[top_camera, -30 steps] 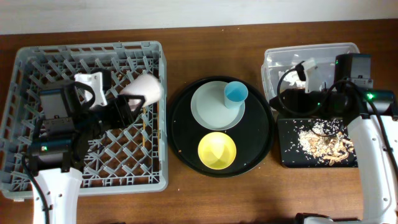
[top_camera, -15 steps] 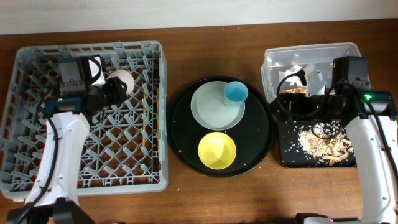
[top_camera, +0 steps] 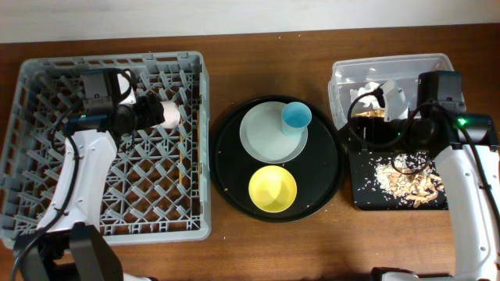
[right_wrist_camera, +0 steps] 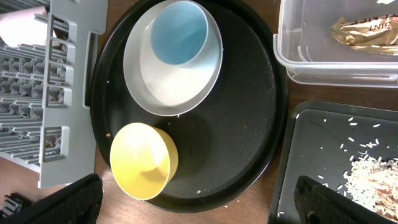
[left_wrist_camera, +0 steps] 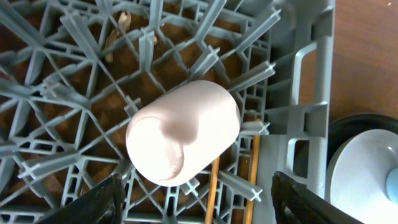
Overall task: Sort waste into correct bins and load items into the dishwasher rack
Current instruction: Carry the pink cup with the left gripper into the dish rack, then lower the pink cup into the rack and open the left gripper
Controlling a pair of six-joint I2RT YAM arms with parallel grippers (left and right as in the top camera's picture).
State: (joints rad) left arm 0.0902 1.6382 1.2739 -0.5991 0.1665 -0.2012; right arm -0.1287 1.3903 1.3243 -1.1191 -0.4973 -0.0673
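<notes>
The small pink cup [left_wrist_camera: 183, 134] lies tipped on its side among the upright pegs of the dishwasher rack [top_camera: 23, 156], toward the rack's back right corner, its open mouth turned to the left wrist camera. The left gripper [left_wrist_camera: 198, 193] hangs just short of it with its two fingers [left_wrist_camera: 106, 199] spread wide, one to each side, and neither is pressing on the cup. From where I stand, the thin wooden chopsticks [left_wrist_camera: 252, 168] lie down between the pegs just beside the cup, near the rack's right wall. To the right of the rack sits the round black tray [top_camera: 226, 156], carrying the pale grey-green plate [top_camera: 266, 140] with the light-blue cup [top_camera: 296, 115] upright on the plate's far right edge, and the yellow bowl [top_camera: 273, 189] just in front of the plate. Further right, the clear tub [top_camera: 391, 66] holds the white tissue [top_camera: 391, 94] and the gold-brown foil wrapper [right_wrist_camera: 364, 34]. In front of the tub, the shallow black tray [top_camera: 367, 191] holds the beige food scraps [top_camera: 410, 179]. The right gripper [right_wrist_camera: 198, 193] hovers over the gap between the round tray and the bins, its fingers wide apart and holding nothing.
</notes>
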